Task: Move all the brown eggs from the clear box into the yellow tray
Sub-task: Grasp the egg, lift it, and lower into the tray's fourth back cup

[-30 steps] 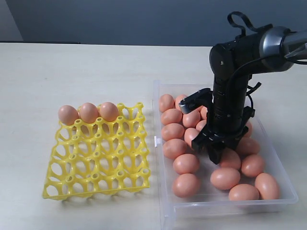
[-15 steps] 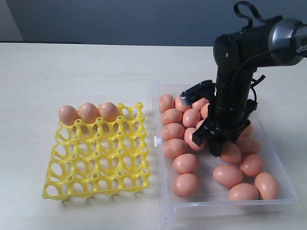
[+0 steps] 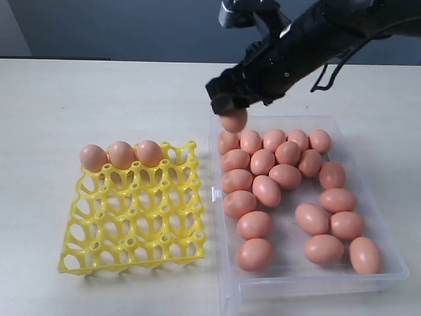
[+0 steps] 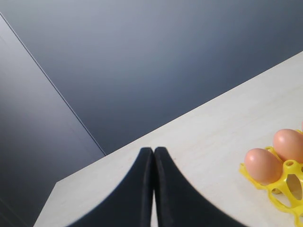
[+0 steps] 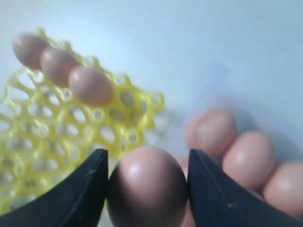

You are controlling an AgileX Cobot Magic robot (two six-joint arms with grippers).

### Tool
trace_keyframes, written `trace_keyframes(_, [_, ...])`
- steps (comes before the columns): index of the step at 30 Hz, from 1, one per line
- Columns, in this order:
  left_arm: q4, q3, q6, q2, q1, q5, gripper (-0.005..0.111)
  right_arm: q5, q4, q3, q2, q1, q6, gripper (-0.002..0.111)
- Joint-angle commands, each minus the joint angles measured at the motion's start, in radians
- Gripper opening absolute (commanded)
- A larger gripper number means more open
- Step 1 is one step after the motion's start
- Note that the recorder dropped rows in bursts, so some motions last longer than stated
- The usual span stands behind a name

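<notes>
i see the pale surface carrying the clear box on the right, with the yellow tray just beside it on the left. the right gripper hangs over the box's far left corner, clamped on one brown egg that is lifted clear of the others. the left gripper is pressed together with nothing in it, apart from the tray. the other brown eggs lie loose in the box, and three sit in the tray's far row.
</notes>
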Motion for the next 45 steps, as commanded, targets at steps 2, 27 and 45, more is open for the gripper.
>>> trace_keyframes(2, [0.003,-0.001,-0.004,-0.005,-0.011,-0.005,0.0,-0.191,0.453,-0.001,0.096,0.023,-0.379,0.003])
trace_keyframes(27, [0.003,-0.001,-0.004,-0.005,-0.011,-0.005,0.0,-0.103,0.909,-0.001,0.348,0.032,-0.883,0.014])
trace_keyframes(45, [0.003,-0.001,-0.004,-0.005,-0.011,-0.005,0.0,-0.08,0.853,-0.001,0.348,0.032,-0.883,0.049])
